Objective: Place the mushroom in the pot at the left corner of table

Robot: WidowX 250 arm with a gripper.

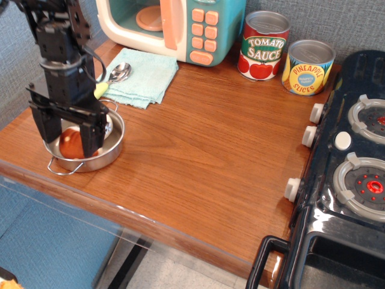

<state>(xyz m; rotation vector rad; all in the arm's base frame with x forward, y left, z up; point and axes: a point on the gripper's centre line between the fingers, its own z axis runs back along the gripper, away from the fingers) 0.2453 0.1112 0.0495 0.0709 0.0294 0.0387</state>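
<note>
The mushroom (71, 143), reddish-brown cap showing, lies inside the shiny steel pot (113, 149) at the left corner of the brown wooden table (210, 150). My black gripper (67, 146) hangs straight down over the pot. Its two fingers stand apart, one on each side of the mushroom, with their tips low inside the pot. The gripper looks open and no longer lifts the mushroom. The mushroom's stem is hidden behind the right finger. The pot's wire handle (63, 169) points at the table's front edge.
A teal cloth (144, 75) with a metal spoon (118, 72) lies behind the pot. A toy microwave (174, 27) stands at the back. A tomato sauce can (263, 45) and a pineapple can (308, 67) stand at the back right. A black toy stove (352, 162) fills the right side.
</note>
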